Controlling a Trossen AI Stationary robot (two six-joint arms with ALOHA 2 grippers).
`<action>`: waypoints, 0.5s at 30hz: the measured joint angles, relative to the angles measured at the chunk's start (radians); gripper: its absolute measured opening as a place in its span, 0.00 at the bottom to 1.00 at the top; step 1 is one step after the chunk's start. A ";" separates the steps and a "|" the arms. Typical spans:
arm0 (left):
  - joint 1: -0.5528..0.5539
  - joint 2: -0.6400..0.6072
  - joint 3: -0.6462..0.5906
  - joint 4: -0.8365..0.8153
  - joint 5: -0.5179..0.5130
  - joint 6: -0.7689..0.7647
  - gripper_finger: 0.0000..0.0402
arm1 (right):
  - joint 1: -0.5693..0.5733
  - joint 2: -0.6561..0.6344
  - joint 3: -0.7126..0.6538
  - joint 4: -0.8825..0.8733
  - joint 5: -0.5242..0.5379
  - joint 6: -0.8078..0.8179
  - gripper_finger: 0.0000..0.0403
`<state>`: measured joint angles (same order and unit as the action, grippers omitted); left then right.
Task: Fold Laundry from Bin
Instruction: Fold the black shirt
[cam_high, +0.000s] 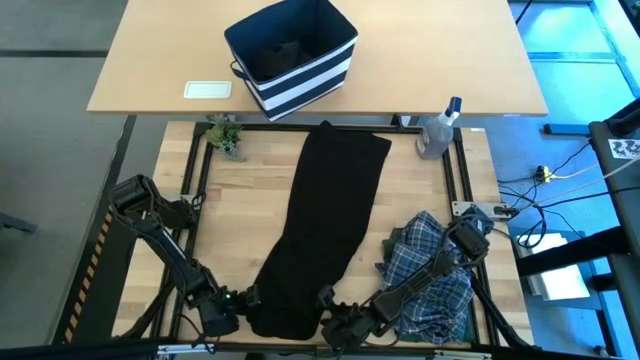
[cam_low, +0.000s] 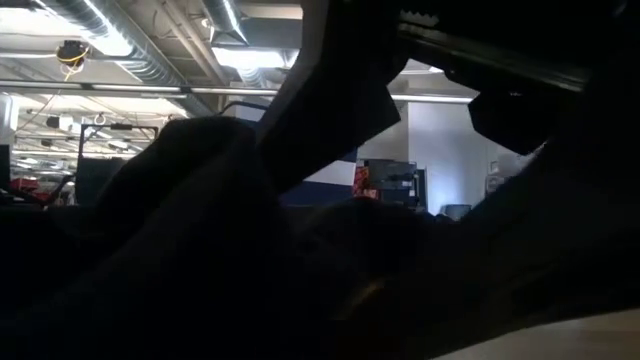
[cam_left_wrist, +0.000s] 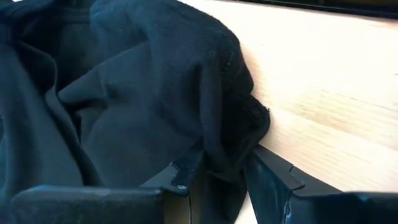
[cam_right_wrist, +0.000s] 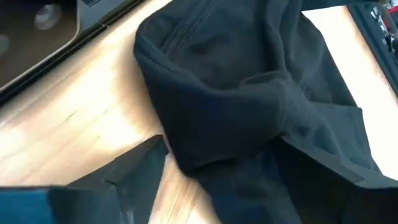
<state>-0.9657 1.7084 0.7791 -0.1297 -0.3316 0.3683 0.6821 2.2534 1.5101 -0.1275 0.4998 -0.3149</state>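
Bin (cam_high: 292, 55) with dark garment (cam_high: 285, 50) inside

Dark shapes close to the lens fill the low view, hiding the tabletop, while the bin's (cam_high: 292, 55) dim contents stay unidentifiable.

Grey floor (cam_high: 40, 150) w/ wooden desk (cam_high: 450, 60) behind; ceiling ducts (cam_low: 150, 50), strip lights

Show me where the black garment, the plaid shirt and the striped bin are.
black garment (cam_high: 325, 225): high view, middle of the long cloth laid out on the table.
plaid shirt (cam_high: 430, 275): high view, centre of the crumpled heap.
striped bin (cam_high: 305, 78): high view, its striped front wall.
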 joint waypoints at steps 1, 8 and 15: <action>0.000 0.000 0.000 0.004 -0.005 -0.001 0.25 | -0.001 0.001 0.000 0.008 0.005 0.000 0.73; 0.012 0.001 0.000 0.008 -0.028 -0.077 0.13 | -0.012 0.009 -0.003 0.021 0.049 0.045 0.28; 0.006 0.000 0.003 0.008 -0.043 -0.261 0.02 | -0.013 0.005 -0.003 0.019 0.075 0.213 0.06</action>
<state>-0.9594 1.7087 0.7816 -0.1215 -0.3749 0.1069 0.6695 2.2581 1.5074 -0.1085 0.5745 -0.1024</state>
